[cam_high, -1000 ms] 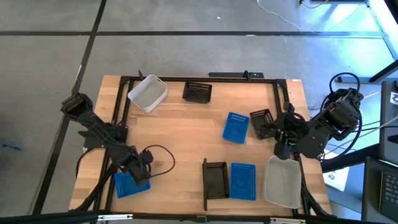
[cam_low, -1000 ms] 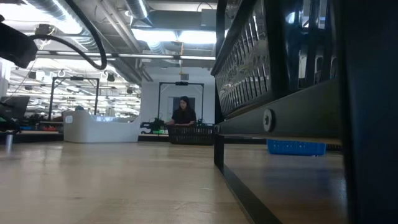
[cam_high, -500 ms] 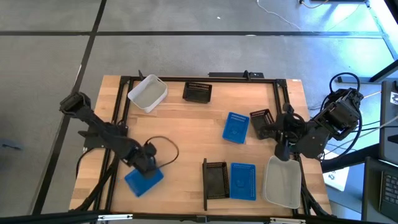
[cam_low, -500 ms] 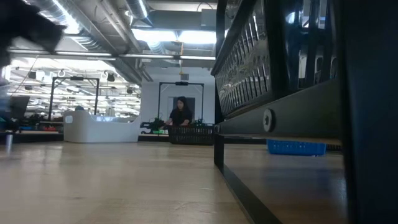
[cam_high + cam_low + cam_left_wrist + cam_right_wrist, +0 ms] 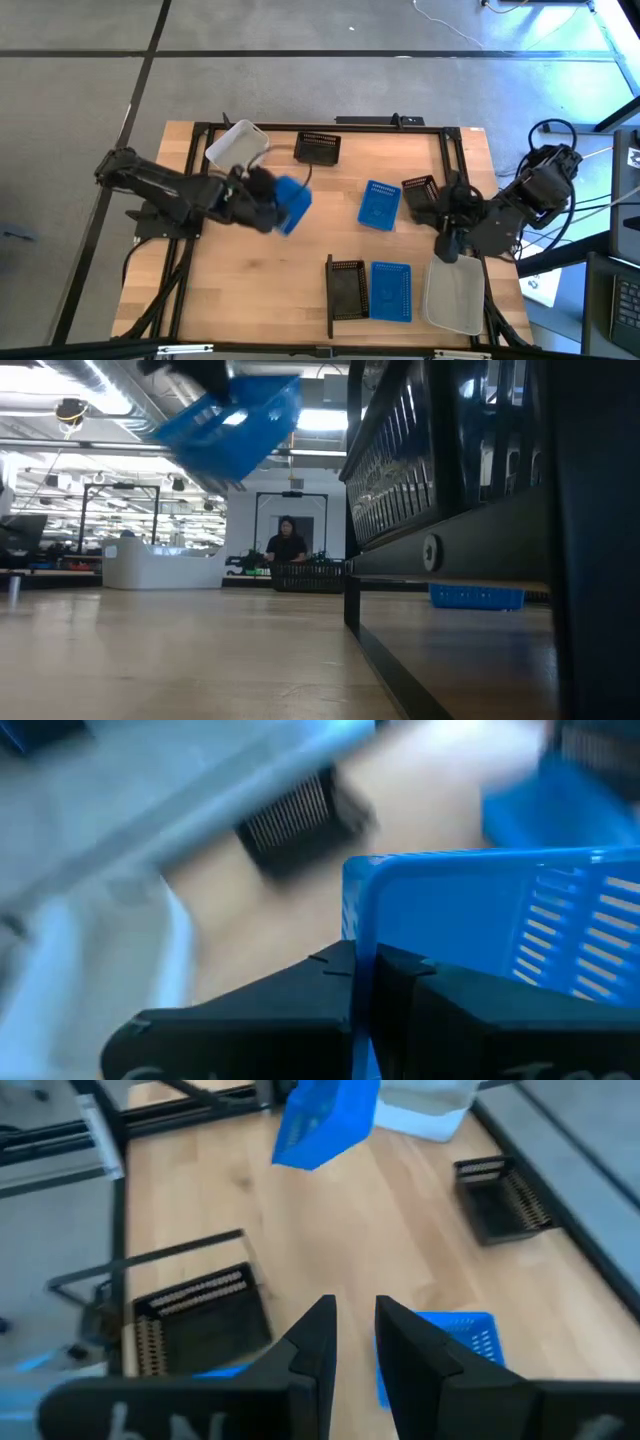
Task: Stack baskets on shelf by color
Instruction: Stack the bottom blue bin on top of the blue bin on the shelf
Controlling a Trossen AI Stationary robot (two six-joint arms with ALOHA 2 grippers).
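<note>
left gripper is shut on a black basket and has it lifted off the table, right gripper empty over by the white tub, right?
Not quite: the basket clamped in the left gripper is blue, not black, as the high view shows. It is lifted, and the right gripper holds nothing beside the white tub.

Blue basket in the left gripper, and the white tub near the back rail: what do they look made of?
Blue basket: looks like thin moulded plastic, glossy, with slotted walls, pinched by its rim in the left gripper. White tub: probably plastic too, milky and seemingly translucent, smooth with rounded corners.

Eight baskets: three blue (image 5: 292, 205), two white (image 5: 236, 148), three black (image 5: 318, 148).
</note>
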